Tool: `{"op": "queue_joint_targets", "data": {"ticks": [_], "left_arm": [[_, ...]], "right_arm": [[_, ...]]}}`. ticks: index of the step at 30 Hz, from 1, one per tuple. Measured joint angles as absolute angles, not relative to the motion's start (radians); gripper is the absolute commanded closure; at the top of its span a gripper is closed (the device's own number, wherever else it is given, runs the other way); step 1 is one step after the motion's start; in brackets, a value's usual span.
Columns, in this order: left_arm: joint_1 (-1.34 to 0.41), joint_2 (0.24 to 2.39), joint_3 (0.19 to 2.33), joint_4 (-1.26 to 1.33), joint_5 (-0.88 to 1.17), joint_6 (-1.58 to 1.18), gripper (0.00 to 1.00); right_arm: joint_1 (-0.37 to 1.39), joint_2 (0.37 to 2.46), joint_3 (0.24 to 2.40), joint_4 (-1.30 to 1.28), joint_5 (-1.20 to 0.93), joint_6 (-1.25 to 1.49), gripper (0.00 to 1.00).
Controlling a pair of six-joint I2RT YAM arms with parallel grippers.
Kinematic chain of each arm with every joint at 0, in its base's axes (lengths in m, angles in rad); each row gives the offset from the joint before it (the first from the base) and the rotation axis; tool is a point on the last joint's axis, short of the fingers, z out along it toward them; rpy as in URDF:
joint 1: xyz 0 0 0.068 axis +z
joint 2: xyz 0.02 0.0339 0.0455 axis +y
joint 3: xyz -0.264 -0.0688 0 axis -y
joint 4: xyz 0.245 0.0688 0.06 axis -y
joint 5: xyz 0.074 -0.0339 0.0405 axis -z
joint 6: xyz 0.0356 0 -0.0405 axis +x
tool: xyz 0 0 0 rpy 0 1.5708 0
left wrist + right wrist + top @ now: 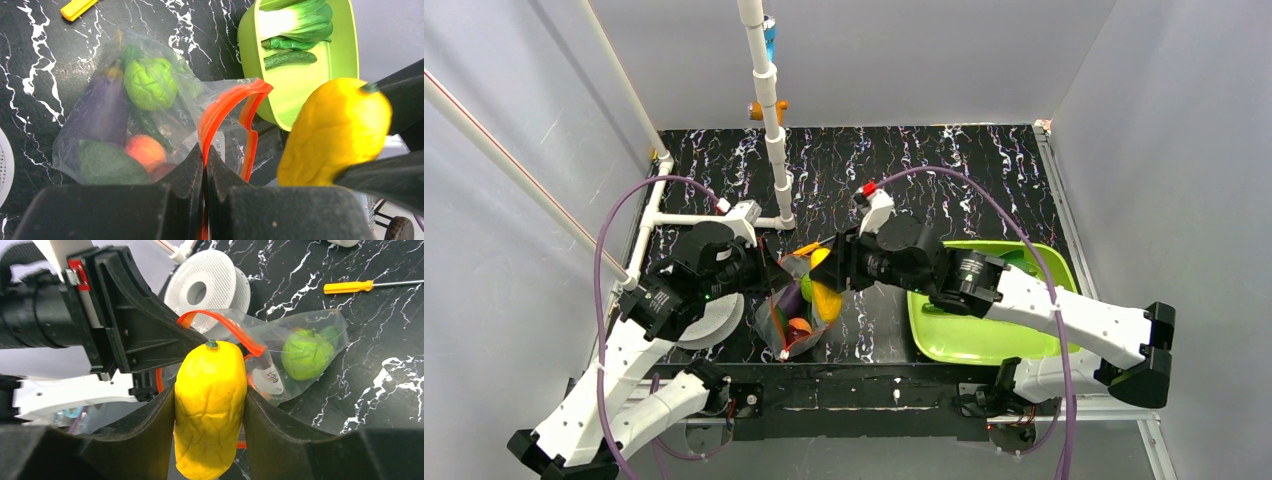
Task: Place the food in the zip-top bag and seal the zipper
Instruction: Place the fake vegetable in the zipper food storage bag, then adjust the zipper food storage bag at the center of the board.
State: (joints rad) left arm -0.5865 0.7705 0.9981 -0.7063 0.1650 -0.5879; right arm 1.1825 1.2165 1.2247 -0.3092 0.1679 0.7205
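The fingers (182, 175) of the left gripper (205, 152) are clamped tight on the zipper (220, 107), one red-orange strip by which the mouth of the zip-top bag (200, 90) is lifted and spread. The fingers (155, 430) of the right gripper (210, 405) are closed around one yellow piece (210, 390), which is held just beside that mouth. The bag is laid on the black marbled table (944, 170) between the two arms. Inside it are seen one purple eggplant (100, 112), one bright green round one (150, 82), one peach (145, 150) and one dark avocado (107, 162). In the green tray (350, 50) beside the bag lie one bok choy (300, 20), one green chili pepper and one cucumber (290, 59). One white spool (205, 282) and one yellow-handled screwdriver (350, 286) are also on the table.
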Motion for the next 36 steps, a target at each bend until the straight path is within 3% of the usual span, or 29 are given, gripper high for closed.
{"op": "queue_joint_targets", "data": {"ticks": [8,17,32,36], "left_arm": [[-0.587,0.827,1.004,-0.690,0.205,-0.607,1.00],[-0.587,0.826,1.011,-0.690,0.219,-0.622,1.00],[-0.584,0.823,1.017,-0.737,0.192,-0.620,1.00],[-0.585,0.818,1.017,-0.733,0.198,-0.622,1.00]], "right_arm": [[1.325,1.337,1.242,-0.310,0.360,0.650,0.53],[1.319,1.404,1.263,-0.325,0.526,0.682,0.39],[1.316,1.443,1.311,-0.379,0.514,0.672,0.15],[1.316,1.444,1.331,-0.432,0.528,0.662,0.13]]}}
